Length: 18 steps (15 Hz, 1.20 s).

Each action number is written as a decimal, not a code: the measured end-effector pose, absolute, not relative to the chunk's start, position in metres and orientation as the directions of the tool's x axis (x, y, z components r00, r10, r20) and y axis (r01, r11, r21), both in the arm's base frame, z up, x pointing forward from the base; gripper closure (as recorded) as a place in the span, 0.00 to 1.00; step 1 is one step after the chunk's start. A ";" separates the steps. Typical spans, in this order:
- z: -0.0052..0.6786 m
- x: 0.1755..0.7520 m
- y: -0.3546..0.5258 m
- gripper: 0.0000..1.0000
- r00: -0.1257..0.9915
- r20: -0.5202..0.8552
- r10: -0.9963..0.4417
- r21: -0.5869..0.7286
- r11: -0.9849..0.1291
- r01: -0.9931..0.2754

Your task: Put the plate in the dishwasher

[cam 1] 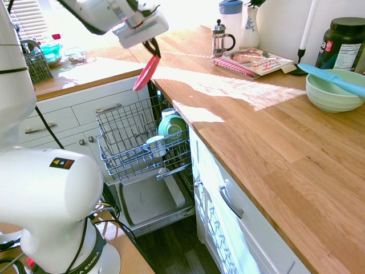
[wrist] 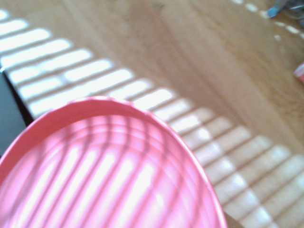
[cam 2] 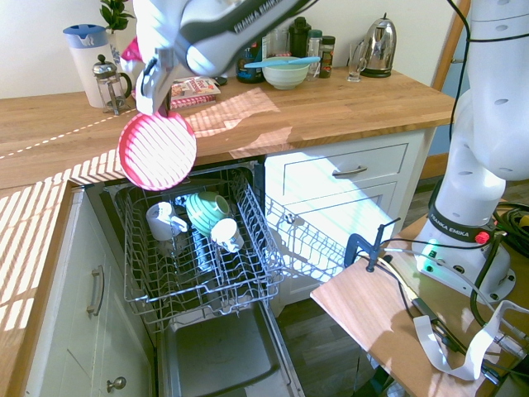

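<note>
My gripper point(cam 1: 153, 49) point(cam 2: 154, 103) is shut on the top rim of the pink-red plate point(cam 1: 146, 73) point(cam 2: 157, 151), which hangs on edge in the air. It hovers above the back of the dishwasher's pulled-out wire rack point(cam 1: 126, 142) point(cam 2: 194, 256), level with the worktop edge. In the wrist view the plate point(wrist: 109, 175) fills the lower half, striped by blind shadows, with wooden worktop behind it. The dishwasher door point(cam 1: 149, 202) point(cam 2: 219, 360) lies folded down below the rack.
The rack holds a teal dish point(cam 1: 173, 126) point(cam 2: 207, 211) and white cups point(cam 2: 164, 220). On the worktop point(cam 1: 274, 142) stand a pale green bowl with a blue utensil point(cam 1: 333, 88), a French press point(cam 1: 221, 39), a magazine point(cam 1: 254, 61) and a cutlery basket point(cam 1: 37, 64).
</note>
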<state>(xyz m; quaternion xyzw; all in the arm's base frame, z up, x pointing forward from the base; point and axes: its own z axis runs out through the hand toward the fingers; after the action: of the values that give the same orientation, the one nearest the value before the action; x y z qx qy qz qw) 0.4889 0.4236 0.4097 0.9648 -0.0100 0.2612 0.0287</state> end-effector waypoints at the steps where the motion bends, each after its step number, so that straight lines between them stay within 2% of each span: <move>1: 0.385 0.467 0.432 1.00 0.842 0.538 0.026 0.099 -0.995 -0.033; 5: 0.334 0.387 0.478 1.00 0.705 0.697 0.131 0.261 -0.962 -0.079; 7: 0.304 0.359 0.503 1.00 0.662 0.725 0.192 0.346 -0.932 -0.108; 11: 0.248 0.367 0.537 1.00 0.693 0.684 0.227 0.382 -0.921 -0.076; 18: 0.209 0.373 0.586 1.00 0.742 0.602 0.294 0.422 -0.907 0.016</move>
<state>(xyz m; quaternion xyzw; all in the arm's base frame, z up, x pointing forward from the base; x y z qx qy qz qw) 0.3731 0.5859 0.2095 0.9119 0.0850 0.3488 0.1988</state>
